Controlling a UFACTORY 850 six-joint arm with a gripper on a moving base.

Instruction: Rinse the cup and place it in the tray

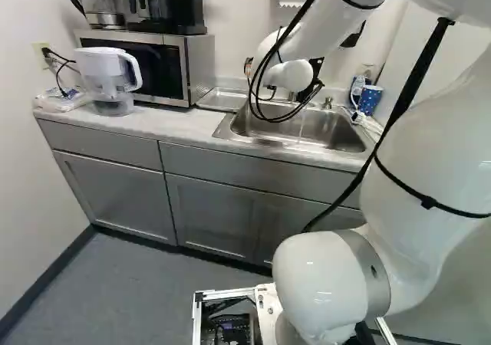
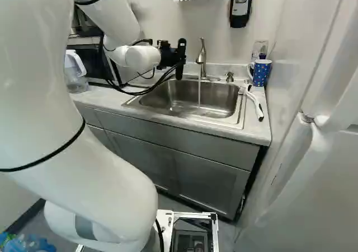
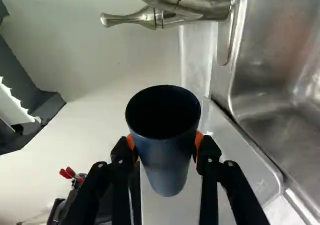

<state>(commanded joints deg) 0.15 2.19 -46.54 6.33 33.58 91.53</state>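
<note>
Cup [image 3: 167, 157], dark blue, is pinched in the pincer [image 2: 180, 59]. Inspection of edges: the sink [image 2: 196, 98] is sunk into the pale table [image 1: 180, 130], its metal rim framing the basin. The tray [image 1: 224, 98] lies just left of the basin in the left base view, between it and the microwave [image 1: 188, 69]. In the wrist view the tray's raised edge runs just beside the sink, and the cup stands in front of part of the tray, its mouth turned towards the camera.

Room for moving: the faucet [image 2: 202, 56] rises at the back of the sink, with a gap between it and the pincer in the right base view; a thin stream of water [image 2: 199, 92] falls from it into the basin. The wall [image 2: 168, 17] bounds the space behind. At the right of the right base view, a spotted mug [image 2: 261, 73] stands on the table close to the side wall, and a white-handled brush [image 2: 256, 105] lies between the sink and the table's right edge.

Pincer condition: its two fingers are spread to the cup's width, with orange pads [image 3: 198, 141] against opposite sides of its body, below the mouth.
</note>
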